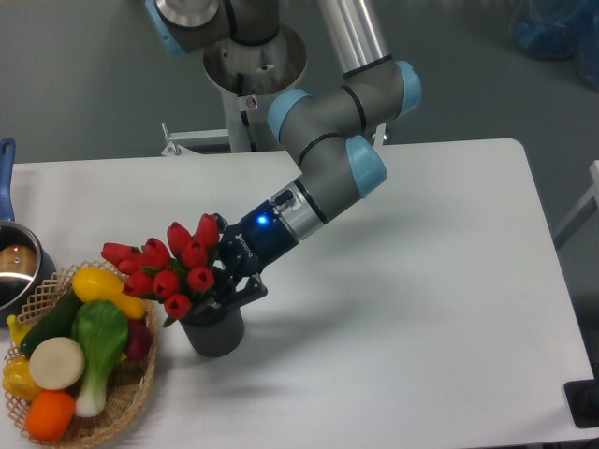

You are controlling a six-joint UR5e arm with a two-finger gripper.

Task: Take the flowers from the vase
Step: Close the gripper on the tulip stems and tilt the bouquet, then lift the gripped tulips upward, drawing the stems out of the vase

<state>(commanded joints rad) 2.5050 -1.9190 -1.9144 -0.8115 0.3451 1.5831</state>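
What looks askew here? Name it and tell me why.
The flowers lean hard to the left out of the vase, their heads hanging over the rim of the basket. The gripper is at their stems just above the vase mouth. The vase itself stands upright; nothing is spilled.

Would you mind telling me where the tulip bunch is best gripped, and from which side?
Probably on the stems just above the rim of the vase, below the blooms of the flowers. Come from the right, as the gripper does: the bunch leans left over the basket, leaving that side open.
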